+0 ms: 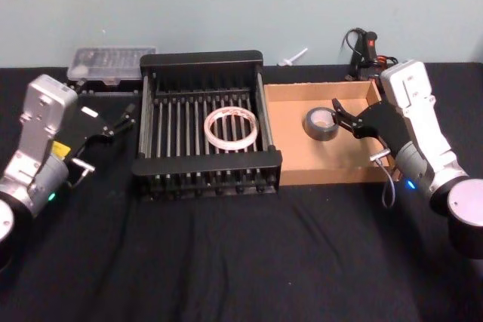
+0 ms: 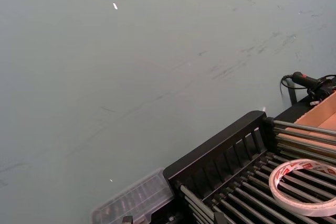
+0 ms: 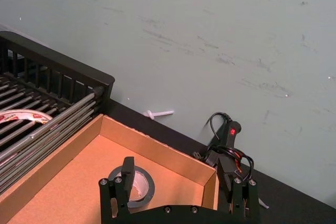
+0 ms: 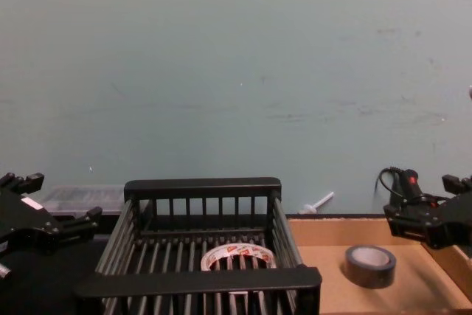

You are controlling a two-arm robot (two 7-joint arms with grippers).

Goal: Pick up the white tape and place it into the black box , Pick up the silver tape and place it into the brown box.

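At centre frame, white tape (image 1: 232,128) is lying in black box (image 1: 207,135); silver tape (image 1: 321,124) is resting in brown box (image 1: 287,171), both grippers (image 1: 124,118) (image 1: 337,115) gaping empty: nothing left.

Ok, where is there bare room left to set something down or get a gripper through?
Widest free patch: the black cloth in front of the black box and brown box. Inside the brown box, bare floor lies left of the silver tape. Crowded: the right gripper beside that tape, and the white tape on the black box's slats.
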